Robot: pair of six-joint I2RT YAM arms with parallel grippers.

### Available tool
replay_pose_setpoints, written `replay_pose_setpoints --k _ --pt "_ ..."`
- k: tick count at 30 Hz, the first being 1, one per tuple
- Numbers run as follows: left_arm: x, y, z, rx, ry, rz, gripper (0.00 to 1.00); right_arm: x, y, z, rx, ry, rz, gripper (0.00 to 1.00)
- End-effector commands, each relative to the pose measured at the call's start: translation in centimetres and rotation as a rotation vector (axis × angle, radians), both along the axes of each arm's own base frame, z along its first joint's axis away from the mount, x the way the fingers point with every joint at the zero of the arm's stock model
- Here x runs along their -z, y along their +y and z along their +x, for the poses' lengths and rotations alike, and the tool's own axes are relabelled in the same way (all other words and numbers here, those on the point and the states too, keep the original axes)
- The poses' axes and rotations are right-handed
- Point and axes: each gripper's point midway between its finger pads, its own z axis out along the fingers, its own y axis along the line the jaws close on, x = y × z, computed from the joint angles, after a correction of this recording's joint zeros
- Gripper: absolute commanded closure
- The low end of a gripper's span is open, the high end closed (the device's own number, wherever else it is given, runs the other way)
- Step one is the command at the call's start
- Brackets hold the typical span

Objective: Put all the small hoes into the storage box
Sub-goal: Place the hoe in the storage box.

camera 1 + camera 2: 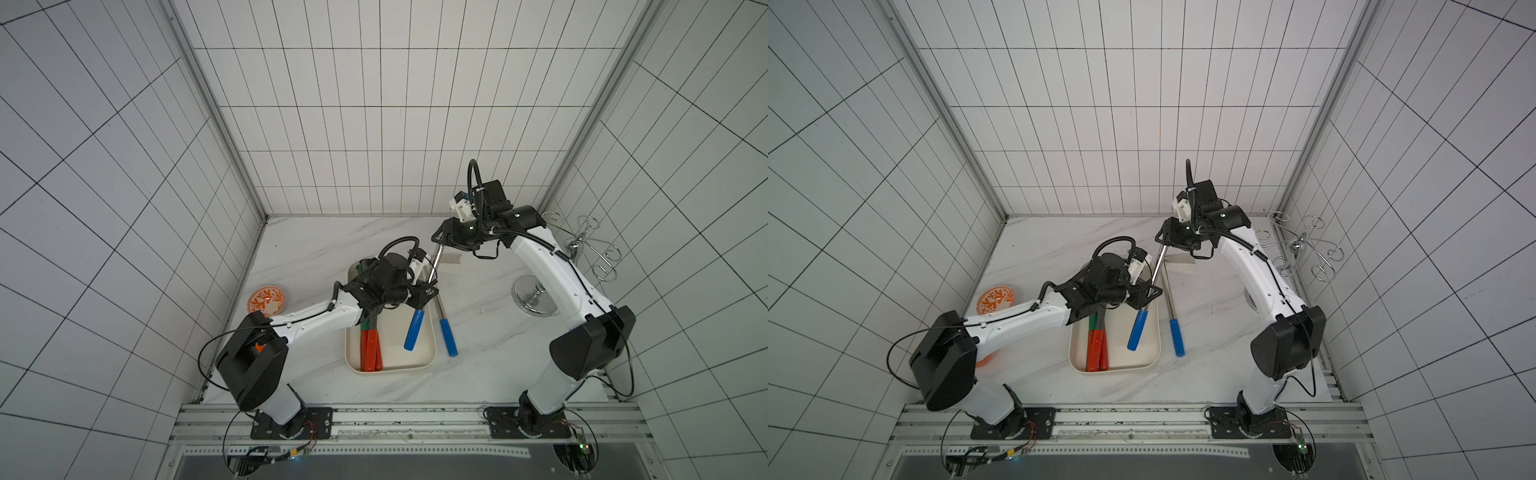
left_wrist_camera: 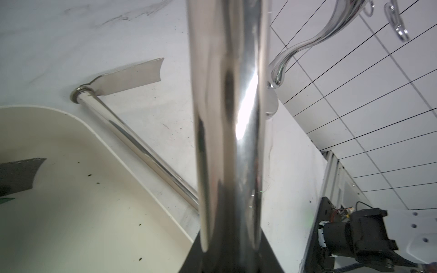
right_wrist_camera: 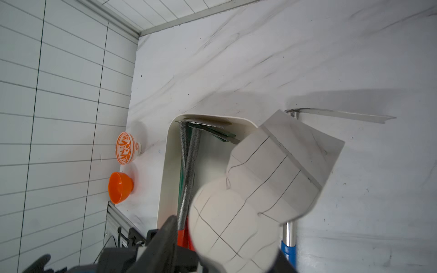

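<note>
- Left gripper (image 1: pixel 424 291) is clamped on the chrome shaft of the hoe (image 1: pixel 415 330), just above its blue handle. In the left wrist view the shaft (image 2: pixel 227 118) runs straight out from between the jaws.
- The hoe is tilted, with its handle over the inside of the box (image 1: pixel 390 349) and its head end up by the right gripper (image 1: pixel 441 239). Can't tell if the handle tip touches the box floor.
- The right gripper sits at the hoe's head. The shiny blade (image 3: pixel 283 170) fills the middle of the right wrist view, and whether the jaws grip it or stand apart can't be told.
- The box lies mid-table (image 1: pixel 311 249) and holds red-handled hoes (image 1: pixel 370 349) along its left side.
- The spare hoe (image 1: pixel 449 336), also blue-handled, lies flat on the table just beside the box's right wall, outside it.
- The patterned bowl (image 1: pixel 267 300) is left of the box, with the orange bowl (image 3: pixel 120 188) next to it.
- The chrome rack (image 1: pixel 590 249) is at the far right, by the wall.
- No readable markings.
</note>
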Motion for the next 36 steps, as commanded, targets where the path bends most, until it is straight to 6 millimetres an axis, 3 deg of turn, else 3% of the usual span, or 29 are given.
replay_pose_setpoints --k 1,7,24,30,34,36 --pt "-3.2 1.4 1.5 -0.1 -0.157 0.063 1.0 0.5 -0.2 -0.3 0.107 0.004 -0.08 0.47" --pt "-3.4 2.2 1.6 -0.164 -0.201 0.125 1.0 1.1 0.5 -0.7 0.175 0.031 -0.115 0.47" --pt "-3.8 3.1 1.7 -0.21 -0.22 0.141 1.0 3.2 3.2 -0.5 0.184 0.039 -0.068 0.63" --pt "-3.8 3.3 1.5 -0.21 -0.225 0.141 1.0 3.9 3.9 -0.4 0.168 0.041 -0.055 0.75" --pt "-4.0 3.6 1.4 -0.217 -0.229 0.141 1.0 3.6 4.0 -0.1 0.167 0.023 -0.048 0.91" --pt "-4.4 4.1 1.4 -0.227 -0.24 0.14 0.92 3.3 4.0 0.0 0.165 0.013 -0.045 1.0"
